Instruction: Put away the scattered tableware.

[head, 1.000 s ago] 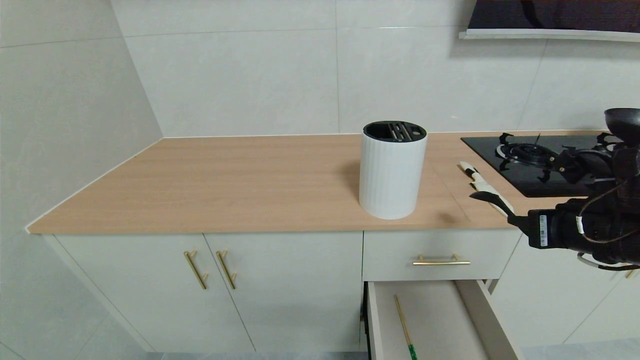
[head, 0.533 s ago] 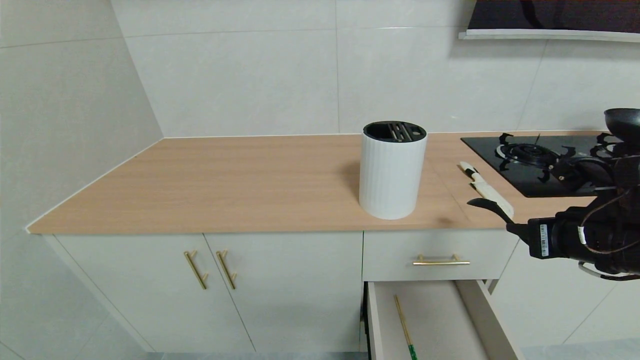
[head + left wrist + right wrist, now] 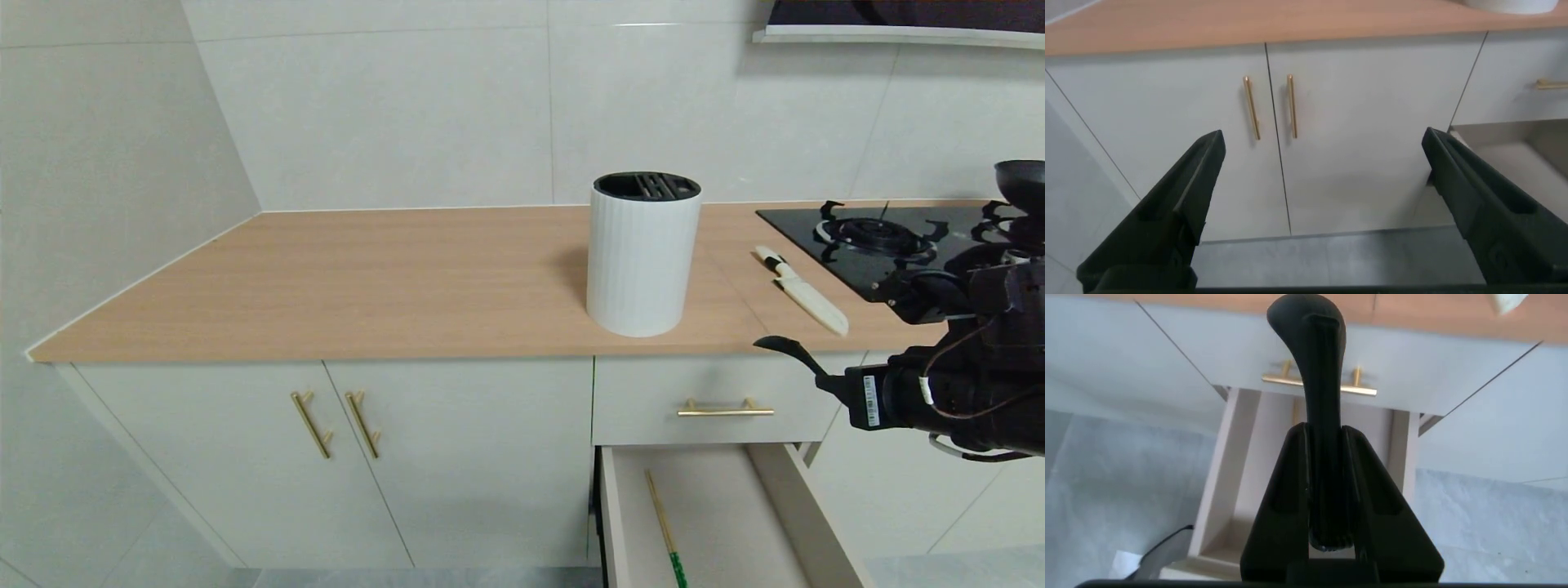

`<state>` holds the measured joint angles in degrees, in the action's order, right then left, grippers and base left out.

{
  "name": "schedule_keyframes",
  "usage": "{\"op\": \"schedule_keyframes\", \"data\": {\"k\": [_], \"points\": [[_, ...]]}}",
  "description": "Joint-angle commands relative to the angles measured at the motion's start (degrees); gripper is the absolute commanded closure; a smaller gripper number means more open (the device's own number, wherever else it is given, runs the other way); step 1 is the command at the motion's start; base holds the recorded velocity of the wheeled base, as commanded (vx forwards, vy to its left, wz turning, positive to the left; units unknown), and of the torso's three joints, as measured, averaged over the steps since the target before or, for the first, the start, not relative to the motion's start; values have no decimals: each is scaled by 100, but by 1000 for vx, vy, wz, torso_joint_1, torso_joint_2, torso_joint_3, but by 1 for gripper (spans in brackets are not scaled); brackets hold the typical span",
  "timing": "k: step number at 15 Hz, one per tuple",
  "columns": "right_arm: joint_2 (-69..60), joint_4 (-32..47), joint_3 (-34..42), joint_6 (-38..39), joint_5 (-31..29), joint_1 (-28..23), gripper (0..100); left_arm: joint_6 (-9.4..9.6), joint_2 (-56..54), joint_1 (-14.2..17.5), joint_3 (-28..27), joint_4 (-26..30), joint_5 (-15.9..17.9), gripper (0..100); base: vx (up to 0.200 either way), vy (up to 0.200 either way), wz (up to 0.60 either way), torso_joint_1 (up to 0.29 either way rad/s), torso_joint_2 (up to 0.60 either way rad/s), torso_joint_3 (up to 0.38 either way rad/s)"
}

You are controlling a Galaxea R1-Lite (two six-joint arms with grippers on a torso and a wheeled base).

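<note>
A white knife (image 3: 800,290) with a black band lies flat on the wooden counter (image 3: 367,278), right of a white ribbed holder (image 3: 642,253) with a black slotted top. My right gripper (image 3: 775,345) is shut on a black handle-like thing, and hangs in front of the counter's edge, just below the knife's tip. From the right wrist it (image 3: 1306,327) hangs over the open drawer (image 3: 1249,482); a white bit of the knife (image 3: 1507,302) shows at the corner. A pair of chopsticks (image 3: 665,527) lies in that drawer (image 3: 784,523). My left gripper (image 3: 1323,212) is open, low before the cabinet doors (image 3: 1355,131).
A black gas hob (image 3: 882,241) sits at the counter's right end. A shut drawer with a gold handle (image 3: 725,408) is above the open one. Two cabinet doors with gold handles (image 3: 331,423) stand to the left. Tiled walls close the back and left.
The head camera has shifted, so the whole picture moved. My right gripper has barely moved.
</note>
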<state>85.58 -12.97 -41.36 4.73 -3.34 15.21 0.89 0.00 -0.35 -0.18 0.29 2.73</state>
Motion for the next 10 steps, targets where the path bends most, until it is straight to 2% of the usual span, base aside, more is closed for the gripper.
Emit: {"op": "schedule_keyframes", "data": {"k": [1, 10], "points": [[55, -4, 5, 2, 0, 25, 100, -1, 9, 0, 1, -3, -1, 0, 0, 0, 0, -207, 496, 281], [363, -4, 5, 10, -18, 34, 100, -1, 9, 0, 1, -3, -1, 0, 0, 0, 0, -188, 484, 288]]}}
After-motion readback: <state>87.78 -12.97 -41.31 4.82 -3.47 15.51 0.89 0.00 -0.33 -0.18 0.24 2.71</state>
